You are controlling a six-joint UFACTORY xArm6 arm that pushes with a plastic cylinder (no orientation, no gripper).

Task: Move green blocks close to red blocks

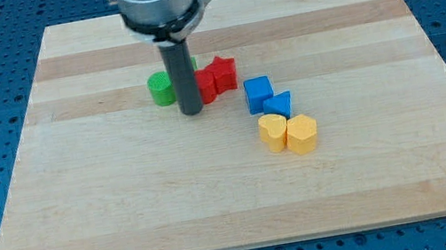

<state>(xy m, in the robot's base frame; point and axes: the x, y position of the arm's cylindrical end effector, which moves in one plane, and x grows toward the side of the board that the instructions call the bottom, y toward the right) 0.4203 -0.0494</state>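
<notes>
The wooden board (244,202) fills most of the view, pale and bare except for a small group of blocks a little above its middle. The arm's grey housing (157,5) comes down from the view's top and ends in the dark rod (183,77). There are no jaws to open or close here, only this rod. My tip (191,112) rests on the board between the green and red blocks, slightly toward the view's bottom of them.

The green cylinder (161,89) stands just beside the rod on the view's left, near it but seemingly not touching. A sliver of a second green block (193,63) shows behind the rod at its upper right; its shape is hidden. The red blocks (217,77) sit just to the rod's right: a star-like one, with another red block partly covered by the rod.

So the green cylinder lies to the left of my tip and the reds to its right, with the rod standing in the gap. To close that gap, the tip probably needs to go around to the cylinder's far left side and push rightward.

The board is open to the left and toward the bottom, well away from any edge. The blue blocks (265,96) and yellow blocks (289,132) lie toward the lower right, apart from the push line.
</notes>
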